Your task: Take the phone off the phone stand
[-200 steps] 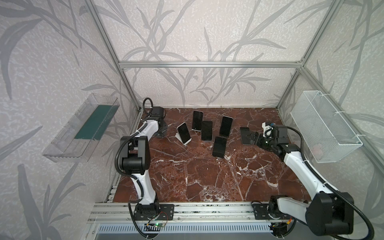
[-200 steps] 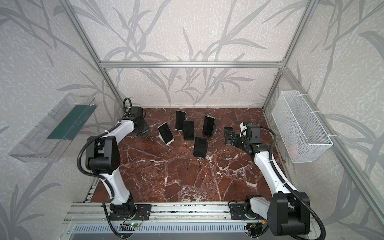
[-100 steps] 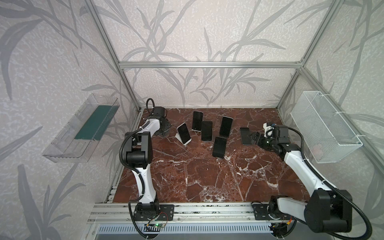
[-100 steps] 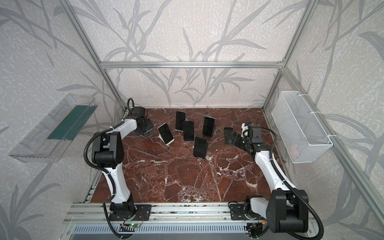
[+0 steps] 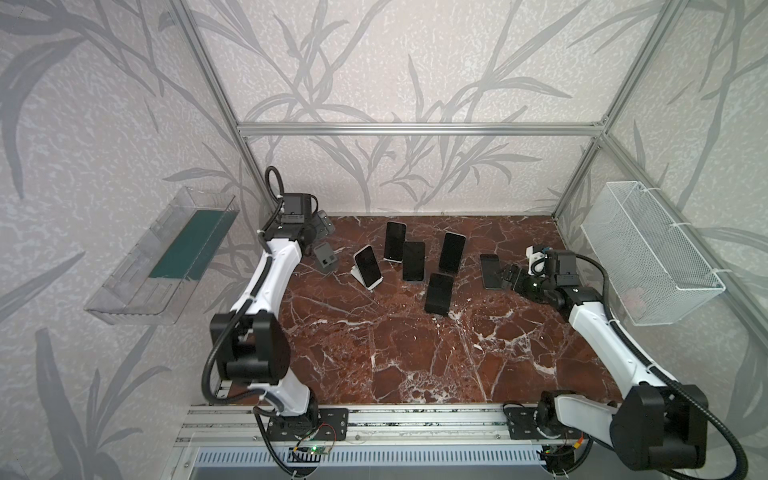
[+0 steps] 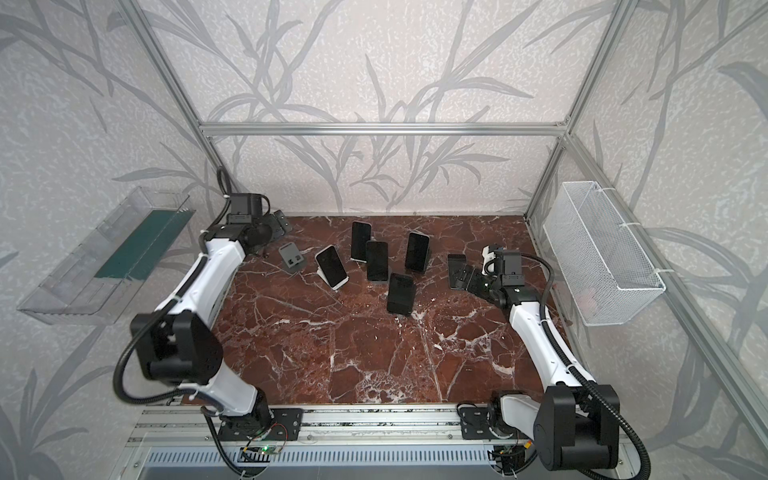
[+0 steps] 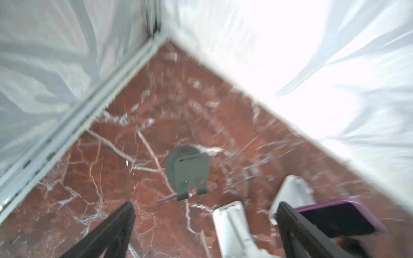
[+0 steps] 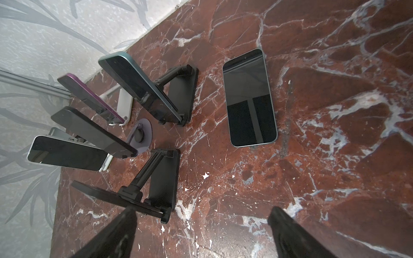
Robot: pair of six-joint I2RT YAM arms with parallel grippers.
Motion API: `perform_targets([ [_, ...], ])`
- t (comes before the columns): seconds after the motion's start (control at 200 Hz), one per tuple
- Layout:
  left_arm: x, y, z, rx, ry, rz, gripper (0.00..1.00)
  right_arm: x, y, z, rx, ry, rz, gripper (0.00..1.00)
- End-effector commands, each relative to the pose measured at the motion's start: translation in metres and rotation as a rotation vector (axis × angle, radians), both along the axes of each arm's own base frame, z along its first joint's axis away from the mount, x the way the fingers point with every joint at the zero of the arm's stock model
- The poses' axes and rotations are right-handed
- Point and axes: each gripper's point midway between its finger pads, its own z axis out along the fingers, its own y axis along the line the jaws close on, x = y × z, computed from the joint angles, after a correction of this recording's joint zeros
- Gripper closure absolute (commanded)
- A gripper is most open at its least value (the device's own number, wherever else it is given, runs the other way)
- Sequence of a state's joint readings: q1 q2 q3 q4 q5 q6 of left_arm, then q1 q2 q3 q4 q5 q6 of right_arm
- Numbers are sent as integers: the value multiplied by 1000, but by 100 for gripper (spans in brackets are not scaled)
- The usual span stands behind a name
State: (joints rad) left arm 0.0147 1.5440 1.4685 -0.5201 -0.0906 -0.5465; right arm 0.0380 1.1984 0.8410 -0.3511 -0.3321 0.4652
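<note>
**Colleague:** What has changed on your side?

**Operator:** In both top views, my left gripper (image 5: 323, 225) was half open, low in the far left corner a second ago. Now its jaws are spread and released. The small empty grey plastic phone stand (image 5: 325, 258) sits free on the red-brown marble table (image 5: 415, 353), just beside it. My right gripper (image 5: 510, 277) sits about where it was.

**Colleague:** And the phone?

**Operator:** The dark-screened phone with a pale blue edge (image 5: 490, 270) lies flat, screen up, on the right of the table. It is well apart from that stand and just beside the right fingertips, and it hasn't shifted.

**Colleague:** Left wrist?

**Operator:** It's blurred, but I see both black fingers (image 7: 116, 225) wide apart with nothing between them. The grey stand (image 7: 190, 172) rests on its round base beyond them.

**Colleague:** Right wrist?

**Operator:** The fingers are apart and gripping nothing. The phone (image 8: 249, 98) lies flat on the marble ahead, untouched, near other phones propped on stands (image 8: 138, 87).
</note>
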Motion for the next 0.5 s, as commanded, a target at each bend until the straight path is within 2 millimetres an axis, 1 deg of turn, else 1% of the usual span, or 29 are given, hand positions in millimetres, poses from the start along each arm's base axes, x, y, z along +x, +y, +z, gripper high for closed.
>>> perform_targets([
  [0.0, -26, -2, 29, 1, -112, 28, 1, -8, 3, -7, -43, 50, -26, 9],
  [0.025, -30, -2, 33, -3, -134, 28, 1, -10, 4, -7, -54, 47, -27, 8],
  [0.09, -38, -6, 34, -21, -182, 14, 2, -14, 8, -5, -75, 42, -24, 8],
  [0.13, -42, -8, 33, -39, -207, 7, 3, -17, 13, -4, -89, 41, -2, 8],
  [0.145, -43, -9, 29, -47, -206, 7, 3, -18, 15, -4, -98, 42, 5, 8],
  [0.22, -45, -16, 22, -105, -235, -8, 3, -24, 21, -6, -140, 65, 34, 9],
  [0.29, -43, -25, 22, -170, -268, -28, 5, -30, 27, -8, -165, 82, 63, 9],
  [0.345, -40, -33, 27, -210, -293, -50, 5, -33, 36, -8, -154, 75, 107, 9],
  [0.405, -36, -48, 35, -280, -328, -97, 6, -36, 44, -7, -155, 60, 146, 9],
  [0.435, -33, -57, 44, -325, -358, -134, 6, -37, 44, -7, -174, 57, 150, 9],
  [0.495, -30, -75, 68, -364, -421, -199, 7, -36, 32, -7, -240, 66, 103, 6],
])
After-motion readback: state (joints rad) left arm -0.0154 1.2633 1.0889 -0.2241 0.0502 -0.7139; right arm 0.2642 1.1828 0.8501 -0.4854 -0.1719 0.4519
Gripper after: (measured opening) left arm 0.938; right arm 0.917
